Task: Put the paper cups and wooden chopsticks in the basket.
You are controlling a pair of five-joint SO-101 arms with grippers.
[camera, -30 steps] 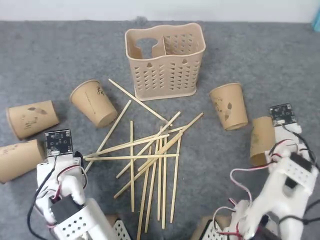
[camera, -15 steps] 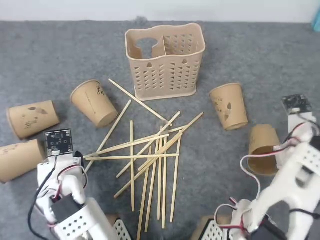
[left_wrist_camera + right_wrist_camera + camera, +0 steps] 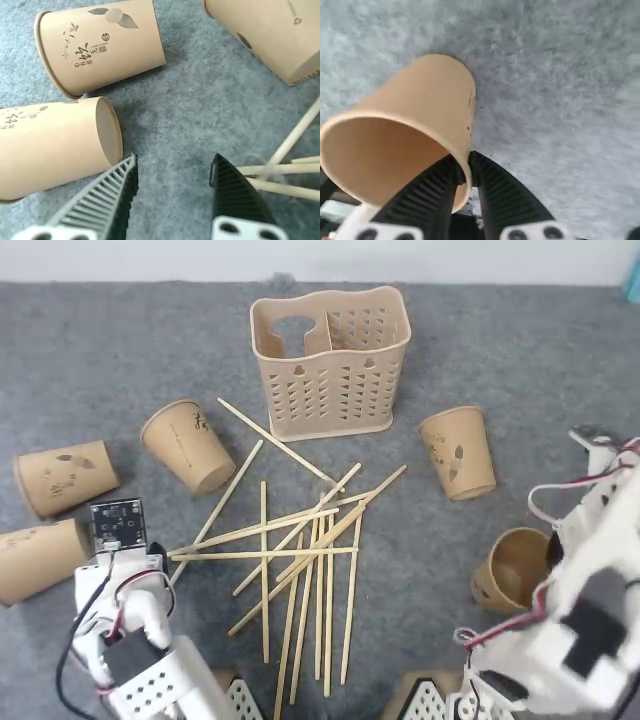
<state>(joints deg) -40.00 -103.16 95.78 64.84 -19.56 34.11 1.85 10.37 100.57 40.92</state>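
- The right gripper (image 3: 467, 175) had a tan paper cup (image 3: 420, 110) by the rim: jaws all but shut, one finger inside the mouth, one outside, the thin wall nipped between them.
- A sensible hold, by the look of it. A rim pinch leaves the cup's body hanging free, ready to be dropped into a compartment.
- From above, that cup (image 3: 515, 568) sat tilted, mouth up towards the camera, right beside the right arm and well apart from the beige perforated plastic basket (image 3: 330, 390), which stood upright at the far side of the grey felt mat (image 3: 120, 350).
- The carry to the basket looked yet to come.
- The pale wooden chopsticks (image 3: 300, 550) lay crisscrossed in a loose heap on the mat in front of the basket, between the two arms.
- Four other tan cups (image 3: 188, 445) lay on their sides around them, so most of the job remained.
- The left gripper (image 3: 174, 165) hung part open over bare mat, gripping nothing, with one lying cup's base (image 3: 107, 130) just beside one fingertip and chopstick ends (image 3: 280, 175) beside the other.
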